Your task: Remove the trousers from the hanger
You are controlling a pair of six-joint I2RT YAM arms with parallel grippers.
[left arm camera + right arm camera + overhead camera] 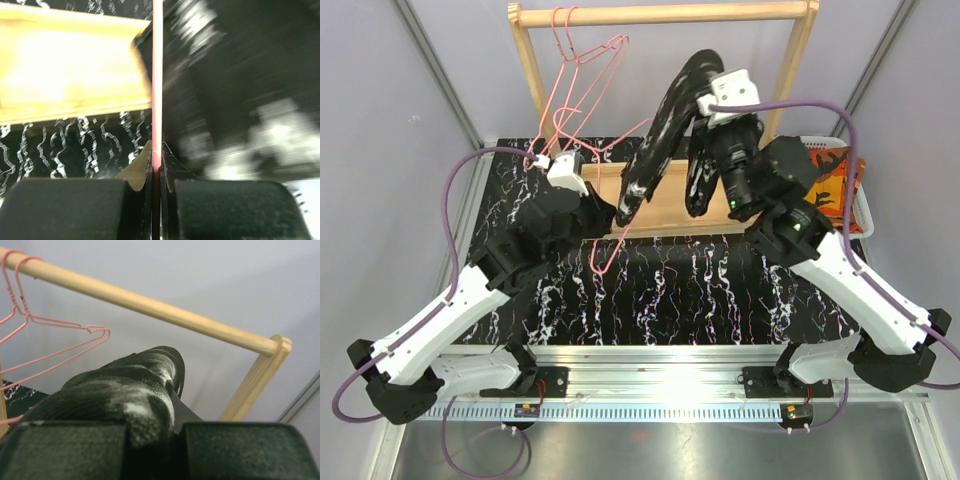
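- Pink wire of the hanger (157, 100) is sitting pinched between the pressed-together fingers (142, 167) of the left gripper (156, 172). No gap is showing beside the wire.
- Black, white-speckled trousers (125, 390) are being clamped by the right gripper (172, 432). Its fingers are closed on a bunched fold, and cloth is bulging out above the pads.
- From above, the right gripper is holding that fold high, near the wooden top rail (660, 13). The rest of the pair is trailing down and left in a long band toward the held hanger's lower wire.
- The left wrist view is blurring too much to tell whether the tail is lying over the bar or only against it.
- Other pink hangers (582, 50) are hanging bare on the rail. An orange camouflage pair (840, 188) is lying in the white basket (867, 215) at the right edge.
- Judgement: the black pair is being pulled off, one arm bracing the hanger while the other is drawing the cloth away. It is not yet free.
- Next move is calling for the right arm drawing up and away until the tail slips clear, with the left pinch firm. Then it carries the cloth over to the basket.
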